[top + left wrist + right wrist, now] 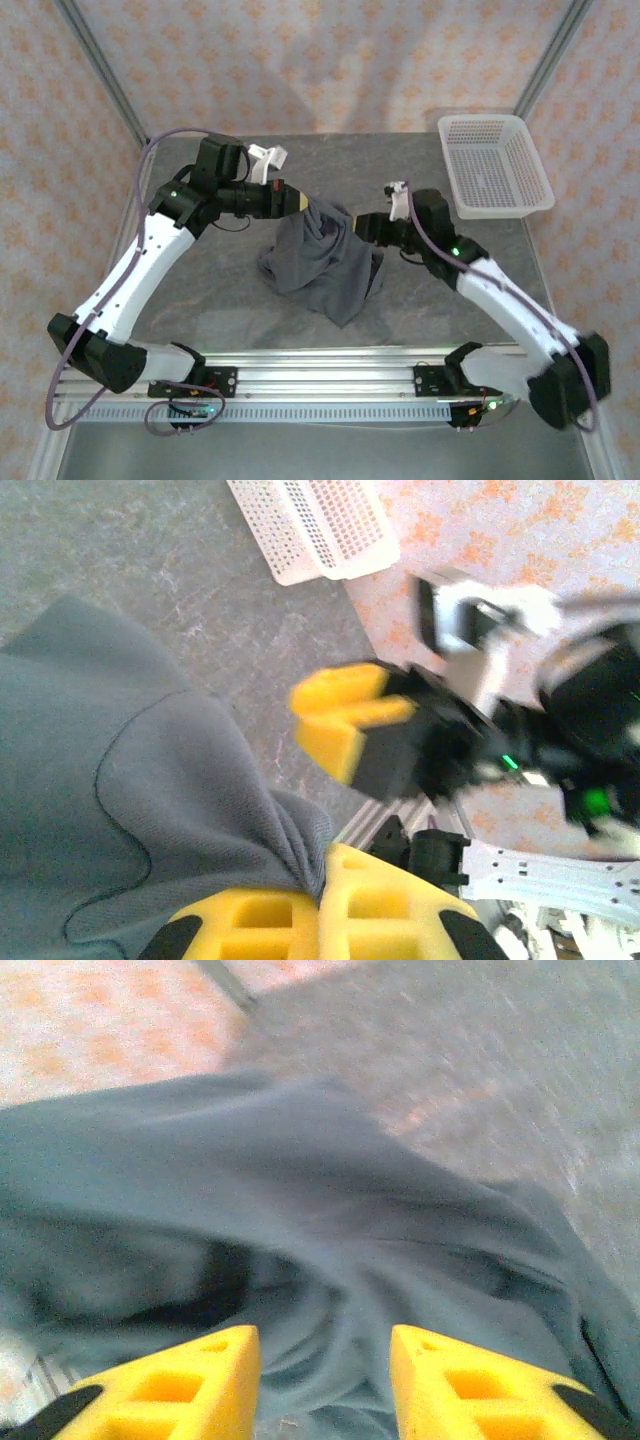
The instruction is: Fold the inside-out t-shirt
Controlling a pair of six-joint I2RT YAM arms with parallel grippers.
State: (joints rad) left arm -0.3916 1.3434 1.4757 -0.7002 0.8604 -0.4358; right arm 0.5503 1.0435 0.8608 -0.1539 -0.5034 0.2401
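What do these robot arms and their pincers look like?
The left arm and right arm are white shells with black joints, each trailed by a purple cable. Small green lights glow near the wrists. The left gripper and right gripper have blocky yellow fingers with hollow pockets.

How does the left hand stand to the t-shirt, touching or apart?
Touching. In the left wrist view the left hand is shut, with a bunch of the grey t-shirt pinched between its yellow fingers.
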